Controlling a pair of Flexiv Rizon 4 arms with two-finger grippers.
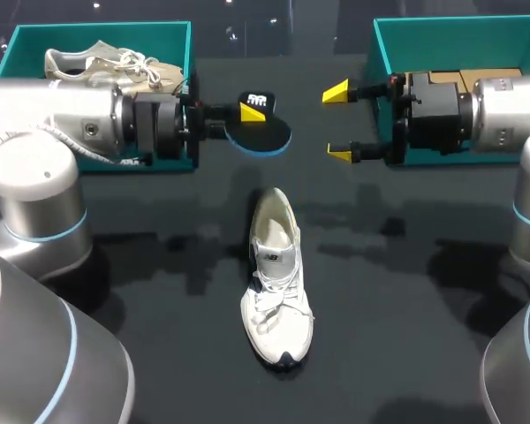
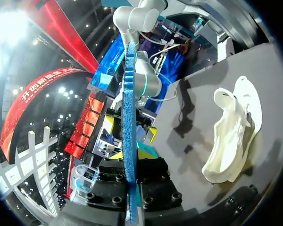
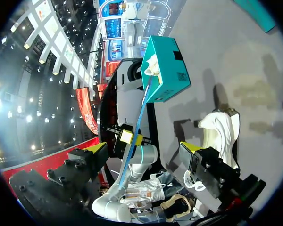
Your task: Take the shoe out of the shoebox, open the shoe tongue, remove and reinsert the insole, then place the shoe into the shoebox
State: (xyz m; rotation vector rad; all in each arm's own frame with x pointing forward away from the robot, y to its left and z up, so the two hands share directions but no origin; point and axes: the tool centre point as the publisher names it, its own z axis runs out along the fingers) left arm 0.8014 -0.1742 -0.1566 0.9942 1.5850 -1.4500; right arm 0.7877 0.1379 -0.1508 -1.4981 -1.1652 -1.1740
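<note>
Where the dark surface (image 1: 406, 353) lies nearest the robot, one white shoe (image 1: 278, 283) stands alone, toe toward the robot. Beyond it, the left pincer (image 1: 247, 119) is clamped on the single blue-edged insole (image 1: 263, 134). The right pincer (image 1: 337, 124) faces it, fingers spread and empty. Farthest back are two teal boxes. The left shoebox (image 1: 159, 40) holds a second, beige shoe (image 1: 106, 64), and the right shoebox (image 1: 459, 31) shows something brown, mostly hidden.
</note>
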